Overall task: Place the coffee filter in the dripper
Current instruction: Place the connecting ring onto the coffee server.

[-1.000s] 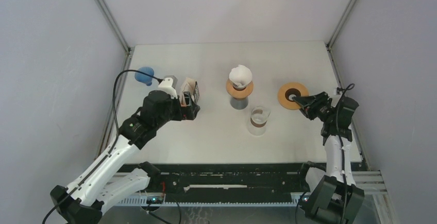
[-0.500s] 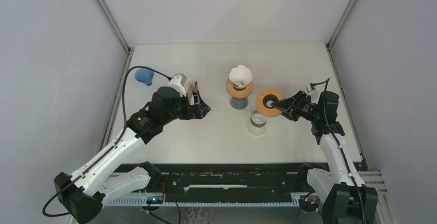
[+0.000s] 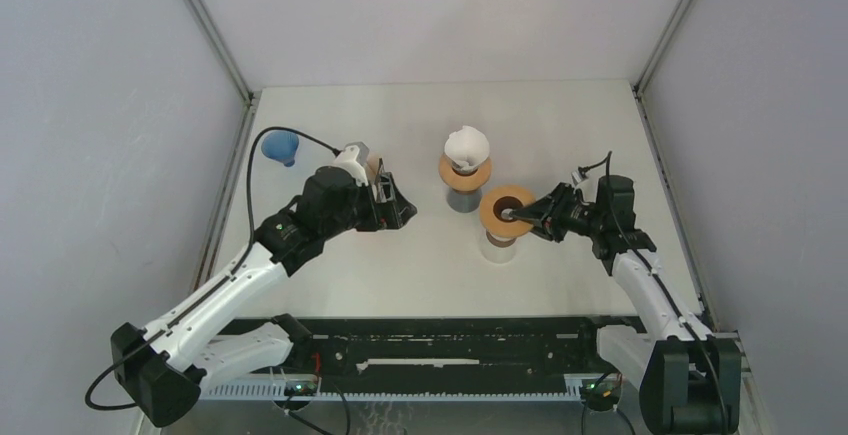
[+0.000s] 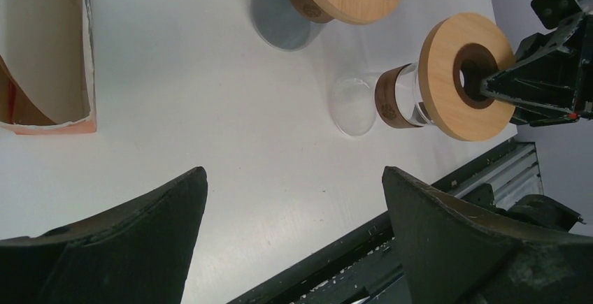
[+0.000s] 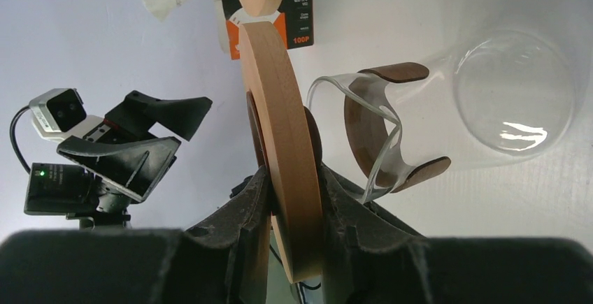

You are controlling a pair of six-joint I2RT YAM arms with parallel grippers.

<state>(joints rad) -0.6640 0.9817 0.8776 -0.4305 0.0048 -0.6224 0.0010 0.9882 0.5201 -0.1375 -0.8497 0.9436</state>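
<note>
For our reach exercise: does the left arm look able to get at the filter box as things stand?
Probably yes: the left gripper hangs open just beside the filter box, and nothing stands between them.

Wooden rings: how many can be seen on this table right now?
2. The first ring sits on the grey stand, under the white filter. The second ring is clamped by the right gripper over the glass carafe. None appears hidden.

White table (image 3: 400, 115) with blue object (image 3: 281, 145), filter box (image 4: 42, 52), grey cup (image 3: 463, 200), glass carafe (image 4: 353, 105).
</note>
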